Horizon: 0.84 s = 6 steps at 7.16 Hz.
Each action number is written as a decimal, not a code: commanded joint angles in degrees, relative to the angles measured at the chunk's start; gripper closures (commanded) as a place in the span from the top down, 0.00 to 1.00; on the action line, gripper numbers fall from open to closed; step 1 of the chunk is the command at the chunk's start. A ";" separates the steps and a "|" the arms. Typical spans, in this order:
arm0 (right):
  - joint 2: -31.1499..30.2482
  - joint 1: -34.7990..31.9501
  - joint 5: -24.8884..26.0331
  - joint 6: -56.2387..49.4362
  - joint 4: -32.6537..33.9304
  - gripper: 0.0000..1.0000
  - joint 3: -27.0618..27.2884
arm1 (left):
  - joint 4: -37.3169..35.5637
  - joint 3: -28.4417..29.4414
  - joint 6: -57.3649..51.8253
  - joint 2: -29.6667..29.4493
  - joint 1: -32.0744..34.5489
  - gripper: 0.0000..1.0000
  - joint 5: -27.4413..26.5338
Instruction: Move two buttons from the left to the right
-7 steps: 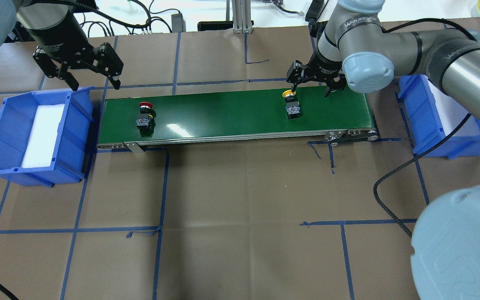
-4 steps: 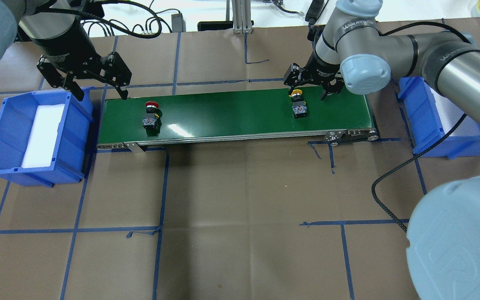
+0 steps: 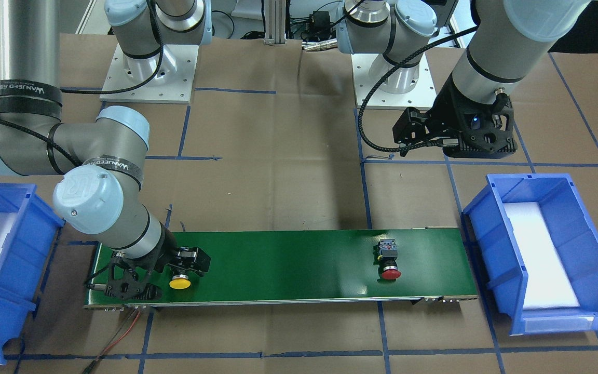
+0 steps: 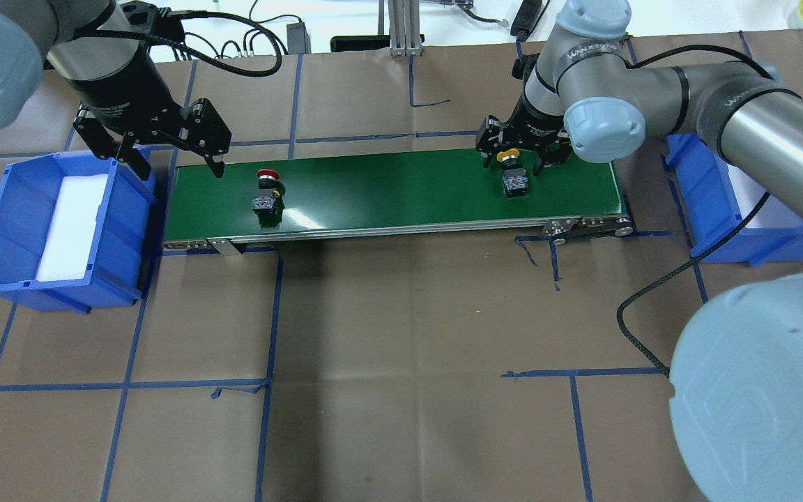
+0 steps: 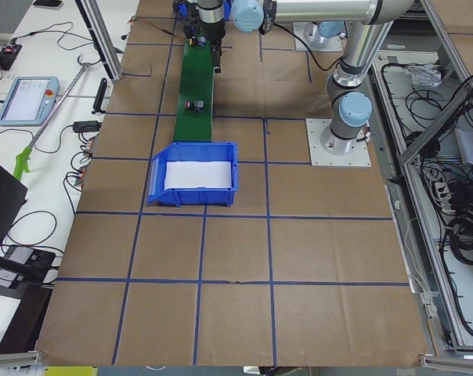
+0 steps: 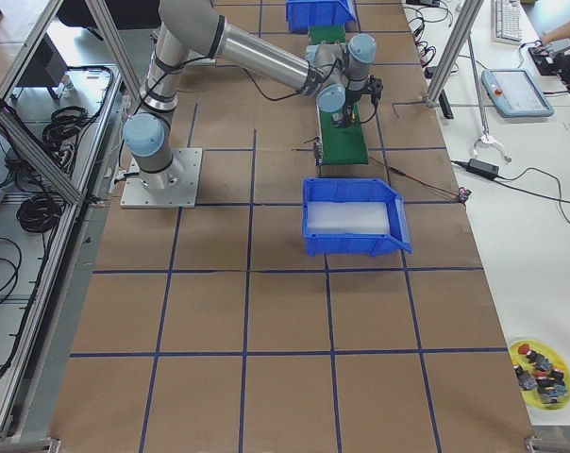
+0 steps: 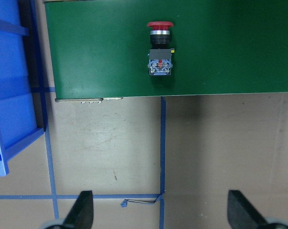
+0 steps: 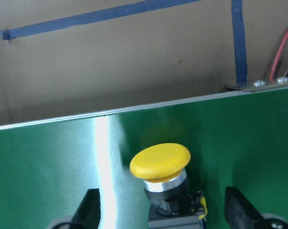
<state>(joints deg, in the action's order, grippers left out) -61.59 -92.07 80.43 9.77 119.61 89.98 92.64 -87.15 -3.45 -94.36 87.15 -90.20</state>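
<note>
Yellow button (image 4: 512,173) framed by my right fingers (image 8: 89,207); red button (image 4: 266,189) far back on the belt (image 4: 387,185).

From overhead, both buttons lie on their sides on the green belt, the yellow one near its 3 o'clock end and the red one near its 9 o'clock end. My right fingers are spread wide, one on each side of the yellow button, touching nothing. My left fingers (image 7: 83,212) hang released and empty over the 9 o'clock end, beside the left bin (image 4: 4,237). I judge the task barely begun: that bin holds only its white pad, and neither button has reached the right bin (image 4: 705,223) at 3 o'clock. What remains is to clench on the yellow one and carry it across, then do the same for the red.
</note>
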 commanded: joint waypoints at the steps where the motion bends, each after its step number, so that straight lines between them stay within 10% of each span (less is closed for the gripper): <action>1: 0.24 -0.04 1.91 -0.54 -0.25 0.68 0.11 | -0.97 -0.13 -0.16 0.23 0.04 1.00 0.02; 3: 0.42 0.05 5.33 -0.72 -1.39 0.50 0.11 | -1.41 -0.30 -0.07 -0.03 0.04 1.00 0.02; 5: -0.46 0.05 5.79 -0.72 -6.46 0.07 -1.46 | -2.38 -0.39 0.02 -0.04 0.04 1.00 -0.07; 6: -1.16 0.49 5.88 -0.81 -11.80 0.05 -5.56 | -2.38 -0.39 0.11 0.05 0.04 1.00 -0.07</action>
<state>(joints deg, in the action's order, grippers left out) -61.99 -91.91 86.12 9.04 113.11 88.05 90.37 -87.51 -3.40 -94.39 87.19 -90.25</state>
